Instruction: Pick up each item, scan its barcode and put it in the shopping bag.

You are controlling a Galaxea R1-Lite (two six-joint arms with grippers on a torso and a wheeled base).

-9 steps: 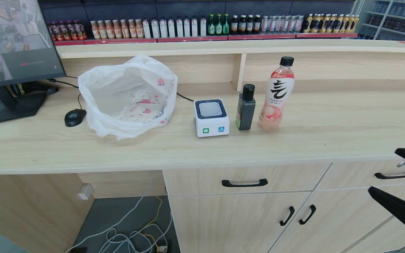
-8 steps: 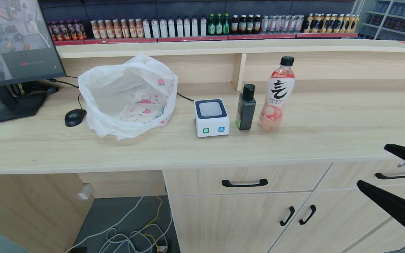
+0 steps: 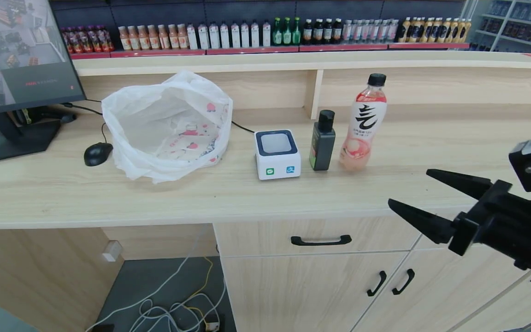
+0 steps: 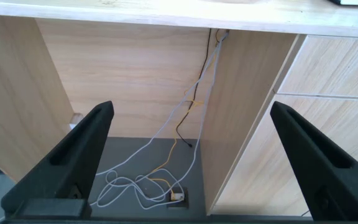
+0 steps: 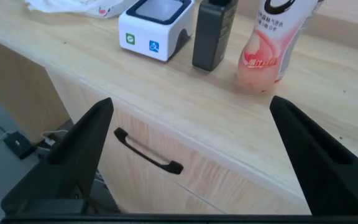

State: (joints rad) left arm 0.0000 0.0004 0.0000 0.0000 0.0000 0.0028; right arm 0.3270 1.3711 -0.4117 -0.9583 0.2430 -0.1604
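Entry: status at this moment.

Right gripper [image 3: 408, 186]: fingers spread wide, nothing between them. It hung in front of the counter [image 3: 431, 152], somewhat higher than its top, well off to the right of the goods and pointing toward them.

Left gripper [image 4: 192, 106]: also spread wide and empty. It sat about level with the counter top, facing the open recess where loose cables [image 4: 166, 180] ran down to the floor.

Items: the pink drink bottle [image 3: 362, 124] and the dark bottle [image 3: 322, 143] both stood upright on the counter, just beside one another, the dark one nearer the scanner [image 3: 277, 154]. The pink bottle was the nearer of the two to my right gripper. Neither was touched.

Scanner: sat on the counter between the dark bottle and the shopping bag [image 3: 168, 124], window facing up, nothing over it.

Shopping bag: stood open on the counter to the left of the scanner, mouth gaping upward. I made out no goods inside it (the pink marks looked like print on the plastic, not contents).

Progress, my judgement: nothing completed. Both items were unpicked, unscanned and unbagged, so the whole sequence remained for each. The likely first step was a right-hand grasp on the dark bottle's body. The pink one is tall and narrow, so I judged it could tip against the dark bottle if nudged sideways.
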